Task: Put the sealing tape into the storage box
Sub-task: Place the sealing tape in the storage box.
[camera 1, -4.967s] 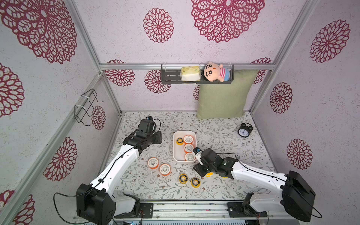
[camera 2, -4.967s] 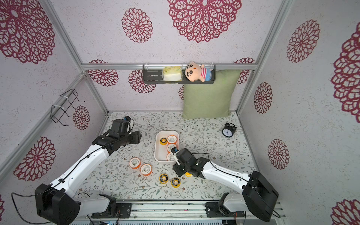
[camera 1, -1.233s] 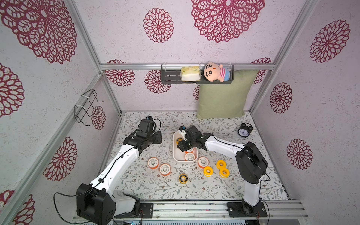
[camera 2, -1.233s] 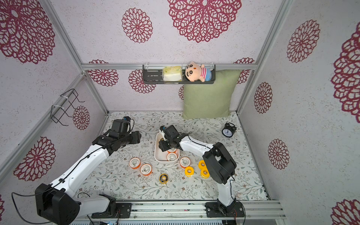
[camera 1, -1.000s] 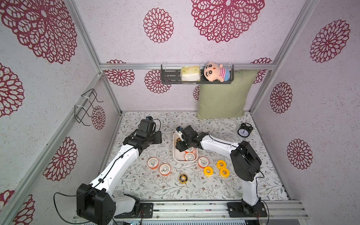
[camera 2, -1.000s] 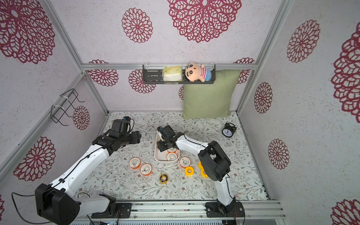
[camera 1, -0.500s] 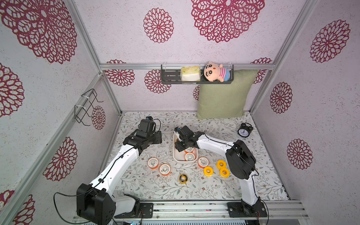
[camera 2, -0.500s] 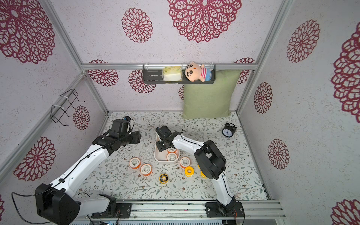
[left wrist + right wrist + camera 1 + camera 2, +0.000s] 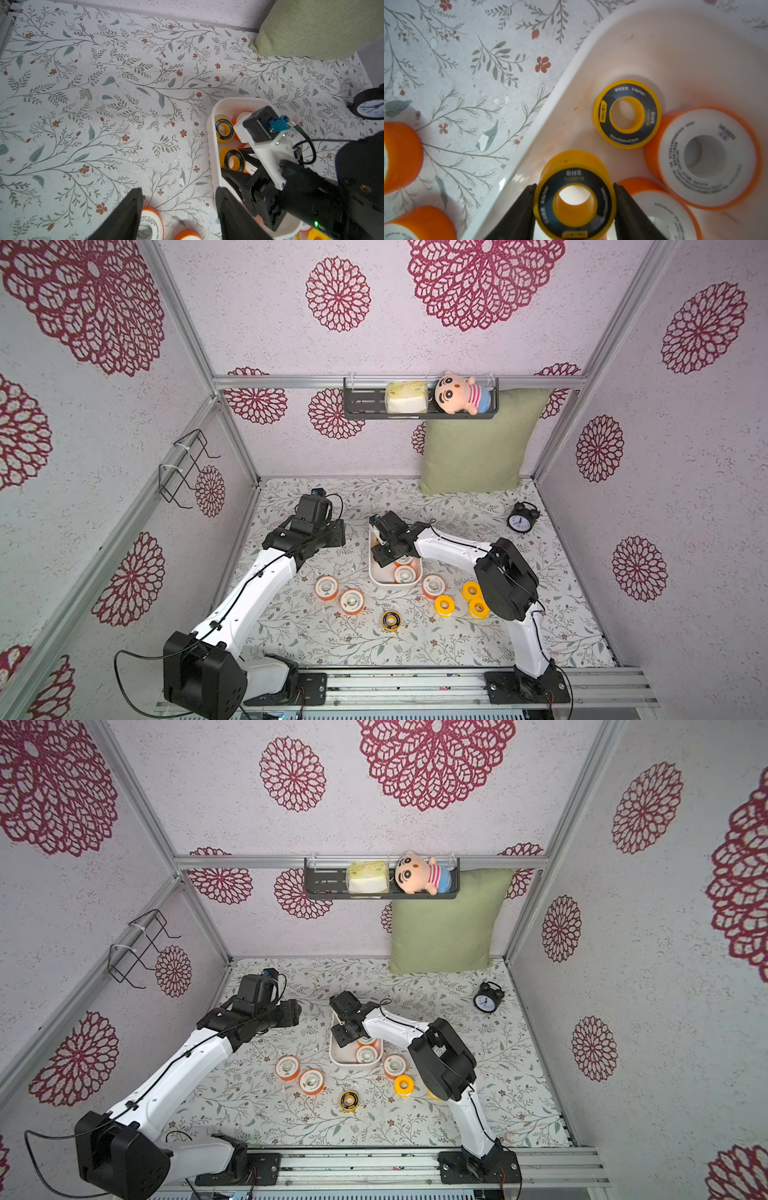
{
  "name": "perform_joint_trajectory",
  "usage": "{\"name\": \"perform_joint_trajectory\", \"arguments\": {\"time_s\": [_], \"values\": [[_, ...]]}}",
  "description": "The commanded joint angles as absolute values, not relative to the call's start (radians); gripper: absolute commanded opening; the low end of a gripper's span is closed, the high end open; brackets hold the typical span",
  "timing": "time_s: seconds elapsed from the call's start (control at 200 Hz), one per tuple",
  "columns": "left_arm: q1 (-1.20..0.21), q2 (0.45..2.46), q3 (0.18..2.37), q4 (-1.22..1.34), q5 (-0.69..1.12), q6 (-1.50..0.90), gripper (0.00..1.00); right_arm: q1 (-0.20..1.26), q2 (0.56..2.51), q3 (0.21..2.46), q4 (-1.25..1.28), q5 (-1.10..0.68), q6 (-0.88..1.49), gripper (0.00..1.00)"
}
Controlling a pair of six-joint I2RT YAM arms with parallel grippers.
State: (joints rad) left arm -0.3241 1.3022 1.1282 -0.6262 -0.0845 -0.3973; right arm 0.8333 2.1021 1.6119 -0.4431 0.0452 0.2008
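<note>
Held roll point(image 9: 573, 164), yellow with a black face: inside the storage box point(image 9: 675, 41), by its left wall, just near of a second black-faced roll point(image 9: 627, 114). Right tool point(image 9: 574, 187) is clamped on it, one finger pressed to each side. An orange neighbour point(image 9: 660, 207) sits just beside one finger.

Step in hand, as I read it: setting the roll down. Cannot tell whether it is seated on the box floor. Best to lower until it lies flat, part the fingers only slightly, then lift straight up. A wide opening risks shoving the orange neighbour or scraping the wall.

Left tool point(image 9: 178, 189): fingers apart, empty, over the counter point(image 9: 83, 124) left of the box.

Views: both wrist views show the finger contact; in both top views the tool covers that roll. A top view gives the count outside: three orange rolls point(image 9: 326, 587), three all-yellow rolls point(image 9: 444, 605) and one black-faced stray point(image 9: 391, 620), all near of the box.
</note>
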Motion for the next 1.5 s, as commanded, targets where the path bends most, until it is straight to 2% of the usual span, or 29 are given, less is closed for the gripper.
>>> {"name": "perform_joint_trajectory", "arguments": {"time_s": [0.0, 0.13, 0.42, 0.645, 0.871, 1.226, 1.376, 1.491], "values": [[-0.319, 1.291, 1.132, -0.627, -0.088, -0.396, 0.63, 0.835, 2.106, 1.650, -0.466, 0.080, 0.185, 0.62], [-0.319, 1.292, 1.131, -0.627, -0.086, -0.394, 0.64, 0.836, 2.099, 1.654, -0.468, 0.087, 0.187, 0.68], [-0.319, 1.289, 1.131, -0.627, -0.084, -0.393, 0.64, 0.836, 2.081, 1.652, -0.469, 0.087, 0.187, 0.68], [-0.319, 1.284, 1.131, -0.629, -0.067, -0.390, 0.64, 0.800, 1.894, 1.501, -0.296, 0.004, 0.234, 0.67], [-0.319, 1.269, 1.126, -0.627, -0.044, -0.388, 0.64, 0.688, 1.715, 1.282, -0.115, -0.126, 0.319, 0.64], [-0.338, 1.212, 1.076, -0.689, 0.020, -0.416, 0.64, 0.514, 1.605, 1.026, 0.016, -0.243, 0.398, 0.59], [-0.392, 1.171, 1.022, -0.682, 0.025, -0.440, 0.64, 0.482, 1.603, 0.965, 0.064, -0.296, 0.418, 0.56], [-0.487, 1.162, 0.990, -0.676, -0.004, -0.464, 0.64, 0.477, 1.622, 0.967, 0.066, -0.316, 0.422, 0.53]]}}
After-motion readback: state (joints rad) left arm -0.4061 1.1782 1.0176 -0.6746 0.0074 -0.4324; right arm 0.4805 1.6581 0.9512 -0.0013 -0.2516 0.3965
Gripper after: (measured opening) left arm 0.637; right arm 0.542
